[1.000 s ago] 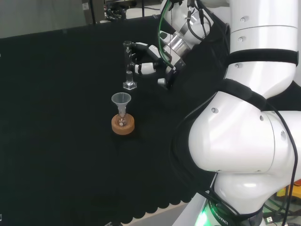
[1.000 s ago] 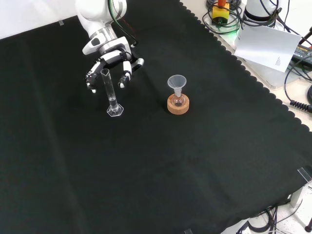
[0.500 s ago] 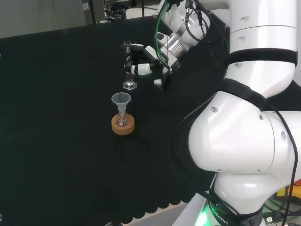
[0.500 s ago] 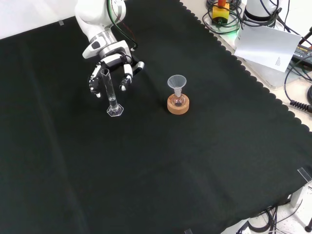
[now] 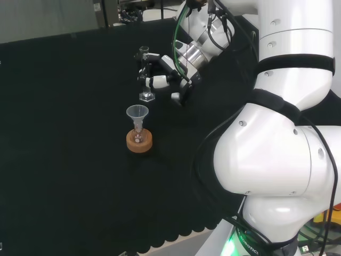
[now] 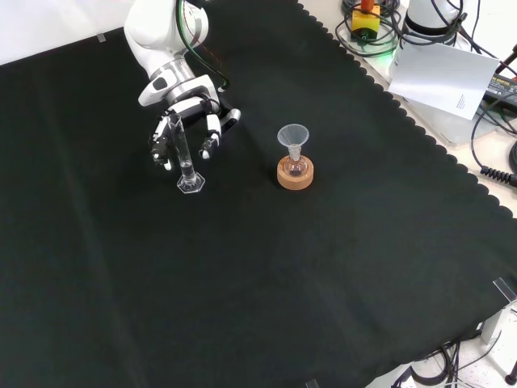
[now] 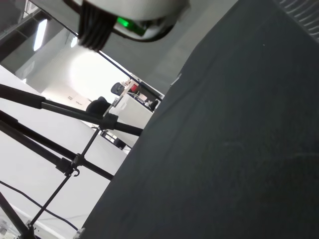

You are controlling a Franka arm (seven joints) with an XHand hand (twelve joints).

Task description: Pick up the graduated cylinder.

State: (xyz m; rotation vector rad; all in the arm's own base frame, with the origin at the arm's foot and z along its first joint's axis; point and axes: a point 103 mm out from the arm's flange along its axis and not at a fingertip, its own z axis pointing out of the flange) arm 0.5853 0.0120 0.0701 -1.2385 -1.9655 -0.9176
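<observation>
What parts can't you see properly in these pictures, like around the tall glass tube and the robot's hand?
- Front view: whether the hand touches the graduated cylinder; the fingers overlap the clear tube.
- Head view: the cylinder's upper part is crossed by the fingers.
- Both views: the cylinder's markings and any liquid are too small and clear to tell.
- Front view: what the little flask under the funnel holds, half hidden in its cork ring.

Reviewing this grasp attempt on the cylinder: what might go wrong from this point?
1. The tall clear glass graduated cylinder stands upright on a small base; the black and white hand with its fingers spread around the upper tube might tip it before they close.
2. If it falls to the right in the front view, it may strike the clear funnel in the small flask on the cork ring stand.
</observation>
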